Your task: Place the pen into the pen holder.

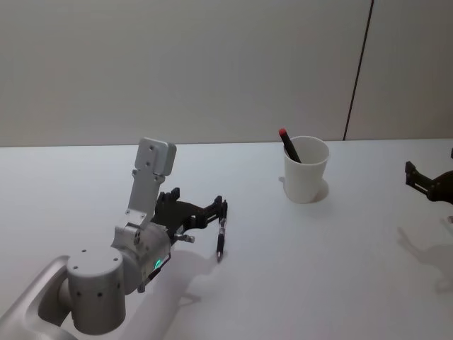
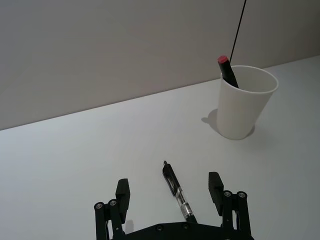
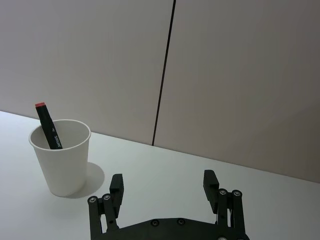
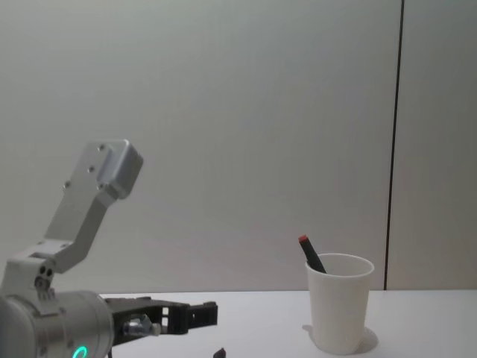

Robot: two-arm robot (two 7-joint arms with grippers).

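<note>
A slim black pen (image 1: 221,239) (image 2: 182,202) (image 4: 220,352) with a clear section lies flat on the white table. My left gripper (image 1: 205,209) (image 2: 169,182) (image 4: 201,313) hangs low over it, open, with one finger on each side of the pen and neither touching it. The pen holder, a white paper cup (image 1: 306,177) (image 2: 245,105) (image 3: 62,160) (image 4: 339,306), stands upright farther off to the right. A black pen with a red tip (image 1: 289,144) (image 2: 227,70) (image 3: 47,125) (image 4: 311,253) leans inside it. My right gripper (image 1: 425,183) (image 3: 163,179) is open and empty at the right edge.
The white table (image 1: 340,269) runs back to a plain grey wall with a dark vertical seam (image 1: 357,71). The left arm's silver base (image 1: 92,290) fills the near left corner.
</note>
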